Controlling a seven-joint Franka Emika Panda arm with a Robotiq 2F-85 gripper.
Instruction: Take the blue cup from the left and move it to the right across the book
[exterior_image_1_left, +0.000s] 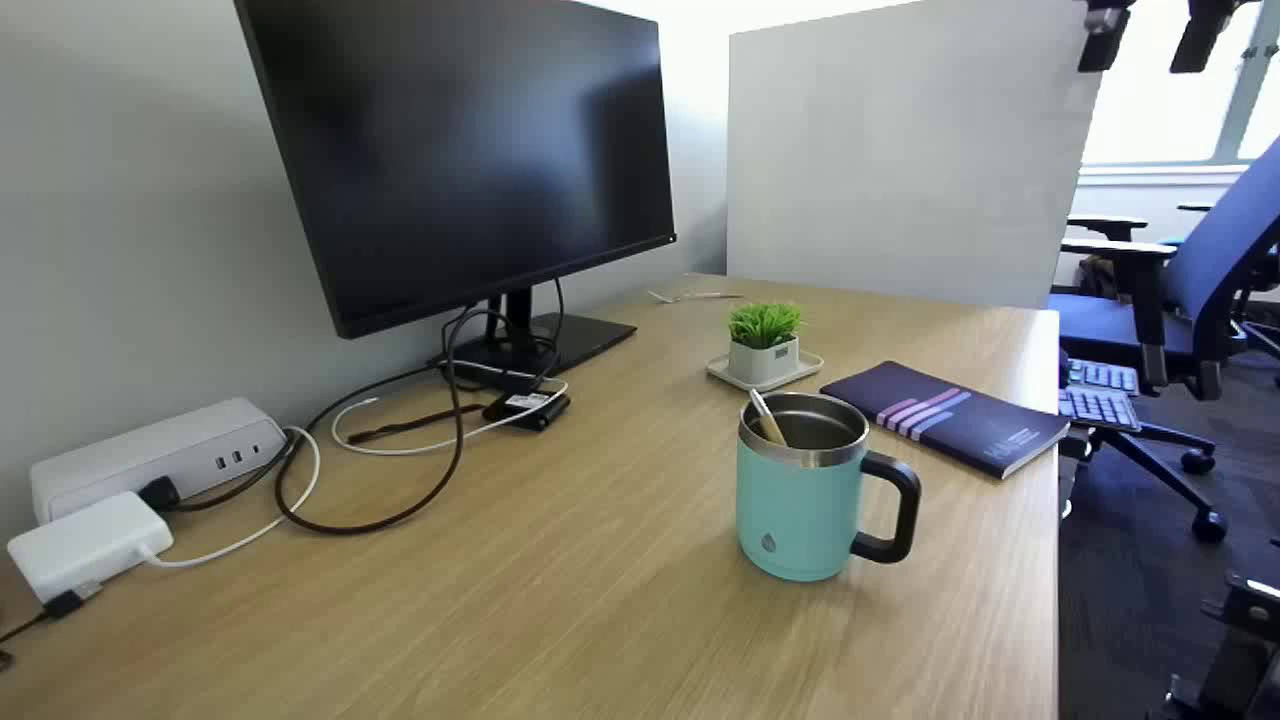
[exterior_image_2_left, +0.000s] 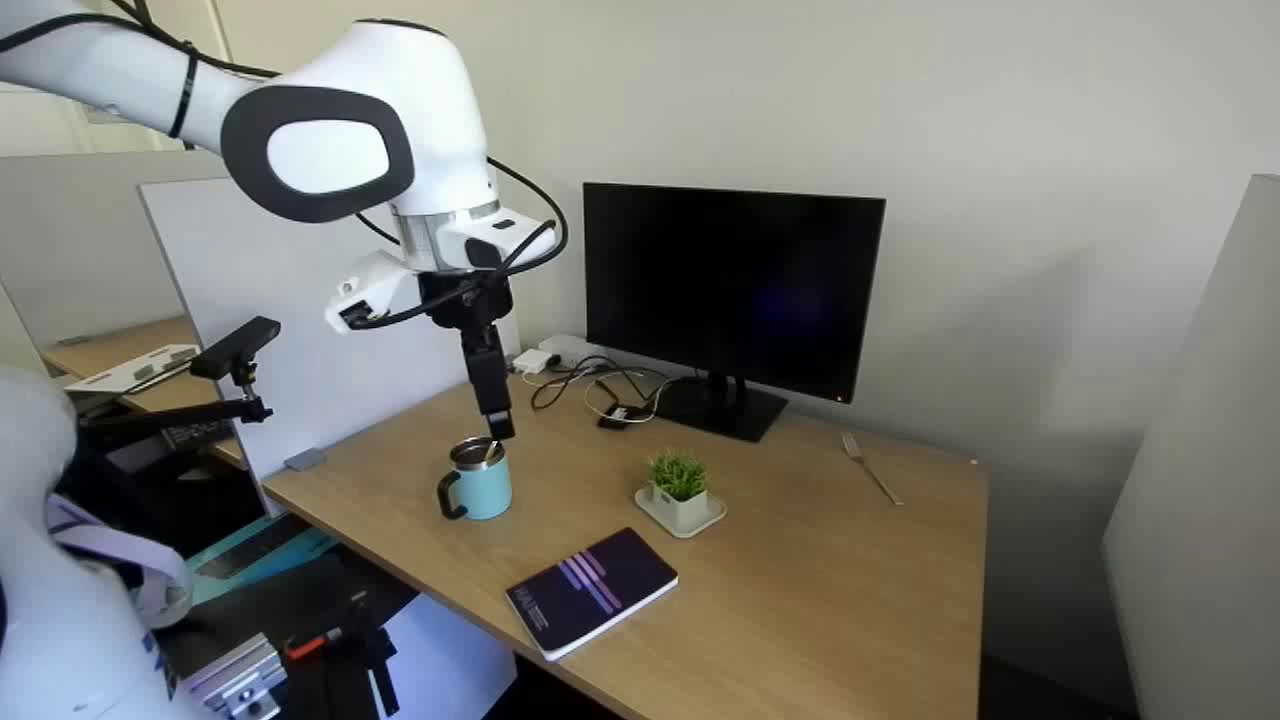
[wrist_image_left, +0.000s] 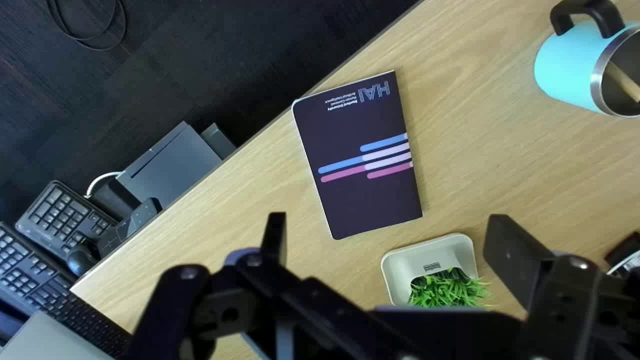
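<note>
The blue cup (exterior_image_1_left: 803, 515) stands upright on the desk, with a light-handled utensil inside it. It also shows in an exterior view (exterior_image_2_left: 485, 488) and at the upper right of the wrist view (wrist_image_left: 567, 70). The book (exterior_image_1_left: 940, 412) lies flat near the desk's front edge, beside the cup; it also shows in an exterior view (exterior_image_2_left: 597, 590) and in the wrist view (wrist_image_left: 357, 160). My gripper (wrist_image_left: 390, 227) is open and empty, raised above the desk with its fingers pointing down. It also shows in both exterior views (exterior_image_1_left: 1150, 50) (exterior_image_2_left: 497, 425). Nothing touches the cup.
A small white pot with a green plant (exterior_image_2_left: 680, 500) stands on a tray near the book. A monitor (exterior_image_2_left: 730, 290) stands at the back, with cables and a white power strip (exterior_image_1_left: 160, 455) beside it. A fork (exterior_image_2_left: 870, 468) lies farther along. The desk's front edge borders the book.
</note>
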